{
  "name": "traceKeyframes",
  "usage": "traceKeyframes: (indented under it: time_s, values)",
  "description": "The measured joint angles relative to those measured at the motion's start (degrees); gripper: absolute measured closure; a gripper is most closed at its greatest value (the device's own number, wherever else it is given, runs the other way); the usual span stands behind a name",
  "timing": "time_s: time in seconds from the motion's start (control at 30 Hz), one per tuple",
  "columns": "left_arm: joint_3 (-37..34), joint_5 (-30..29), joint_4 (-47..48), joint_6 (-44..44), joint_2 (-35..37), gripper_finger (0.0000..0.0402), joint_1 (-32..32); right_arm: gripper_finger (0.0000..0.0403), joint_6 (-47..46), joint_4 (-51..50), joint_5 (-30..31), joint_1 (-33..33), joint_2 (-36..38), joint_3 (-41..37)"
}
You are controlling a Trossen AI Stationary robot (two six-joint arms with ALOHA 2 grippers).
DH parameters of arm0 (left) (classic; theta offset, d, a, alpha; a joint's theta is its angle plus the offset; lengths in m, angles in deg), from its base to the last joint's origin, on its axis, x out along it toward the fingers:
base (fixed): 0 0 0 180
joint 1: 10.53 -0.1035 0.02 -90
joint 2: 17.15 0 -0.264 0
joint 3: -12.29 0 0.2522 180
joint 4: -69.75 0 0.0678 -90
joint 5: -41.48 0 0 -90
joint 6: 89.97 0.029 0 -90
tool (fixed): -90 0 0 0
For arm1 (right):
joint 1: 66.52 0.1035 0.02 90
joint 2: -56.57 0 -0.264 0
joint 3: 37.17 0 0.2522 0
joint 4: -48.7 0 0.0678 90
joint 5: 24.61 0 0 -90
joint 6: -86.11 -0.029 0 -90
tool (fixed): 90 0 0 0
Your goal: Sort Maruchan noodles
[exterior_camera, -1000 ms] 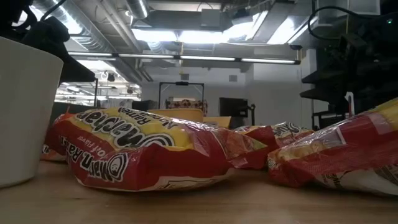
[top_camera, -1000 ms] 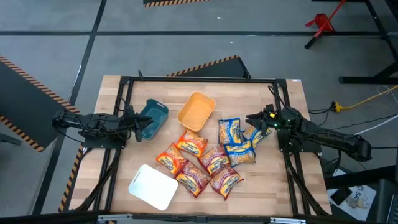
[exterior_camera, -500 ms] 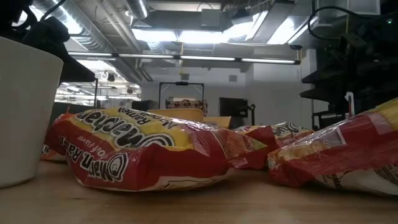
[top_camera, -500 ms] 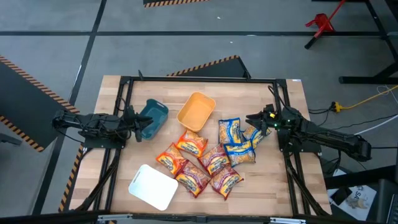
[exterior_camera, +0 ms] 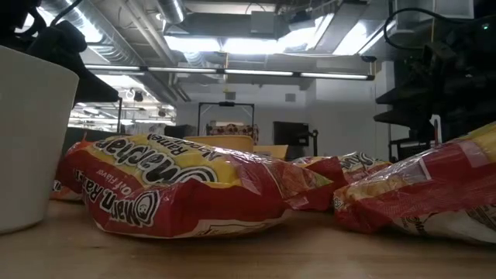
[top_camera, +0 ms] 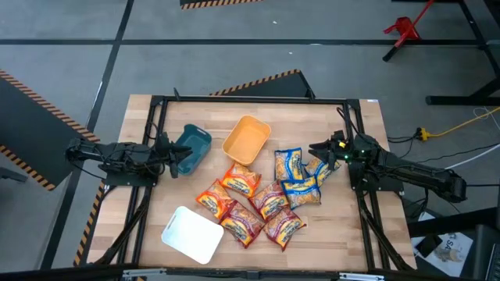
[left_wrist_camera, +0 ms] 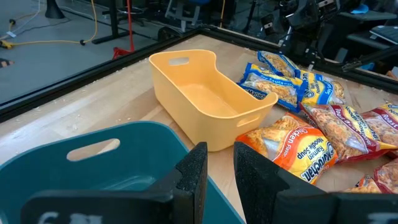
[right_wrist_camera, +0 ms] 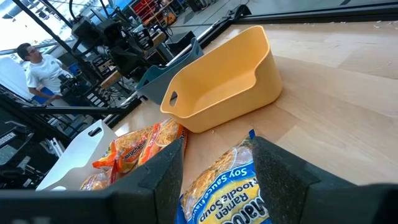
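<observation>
Nothing changes across the last second: both arms and every packet sit exactly as before, so sorting has not started.

The left gripper (top_camera: 168,154) rests at the table's 9 o'clock edge, over the teal plastic tray (top_camera: 191,148); in its wrist view the fingers (left_wrist_camera: 193,177) stand a narrow slot apart with nothing between them.

The right gripper (top_camera: 319,150) sits at 3 o'clock, fingers (right_wrist_camera: 163,177) a little under half open over a blue-and-yellow crinkly ramen packet (right_wrist_camera: 225,186), not yet gripping it.

The Maruchan noodles (top_camera: 262,197) lie loose in a cluster at table centre toward 5 o'clock: 3 blue-and-yellow packets at the cluster's 2 o'clock, the orange-red and red ones spreading toward 7 o'clock.

The orange-yellow plastic tray (top_camera: 246,140) at 12 o'clock and the white plastic tray (top_camera: 192,234) at 7 o'clock hold nothing. Likely first step: the right gripper closes on that blue packet.
</observation>
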Motion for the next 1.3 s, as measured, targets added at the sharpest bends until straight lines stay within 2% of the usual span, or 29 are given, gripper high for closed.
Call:
traceKeyframes:
  time_s: [0.13,0.3,0.4,0.53,0.6,0.67,0.77,0.83,0.93,1.1,1.2,1.3]
  values:
    - [0.0,0.0,-2.0,-1.7,0.0,0.0328,0.0,0.0226,0.0,0.4,0.0,0.0,0.0,0.0]
    - [0.0,-0.5,-13.9,-9.6,0.0,0.0328,0.0,0.0226,-1.6,0.8,0.2,0.0,0.0,0.0]
    - [0.0,-0.5,-20.4,-14.0,0.0,0.0328,0.0,0.0226,-3.5,2.2,3.4,0.0,0.0,0.0]
    - [0.0,-0.6,-26.7,-14.9,0.0,0.0328,0.0,0.0226,-9.2,2.8,5.8,0.0,0.0,0.0]
    - [0.0,-2.8,-29.8,-14.2,0.0,0.0328,-0.1,0.0226,-10.2,4.4,8.9,0.0,-0.1,0.0]
    - [-0.1,-5.3,-37.6,-13.1,0.0,0.0328,-0.4,0.0226,-9.2,6.9,10.8,0.0,-0.1,0.0]
    - [0.0,-0.9,-49.6,-10.7,-1.5,0.0328,-0.4,0.0226,-5.4,11.5,12.8,0.0,-0.1,0.0]
    - [1.7,1.7,-52.6,-10.6,-4.2,0.0328,-0.2,0.0226,-4.7,13.3,15.6,0.0,-0.1,0.0]
    - [7.9,4.7,-52.2,-9.4,-12.5,0.0328,0.2,0.0226,-4.3,16.1,18.0,0.0,-0.1,0.0]
    - [22.4,14.4,-50.2,1.4,-31.2,0.0328,0.1,0.0216,-4.4,16.6,19.7,0.0,-0.1,0.0]
    - [32.1,23.5,-41.4,5.4,-39.2,0.0328,0.1,0.0193,-4.4,16.6,19.7,0.0,-0.1,0.0]
    - [41.3,27.3,-27.3,7.0,-45.4,0.0328,-0.9,0.0165,-4.4,15.6,19.4,0.0,-0.1,0.0]
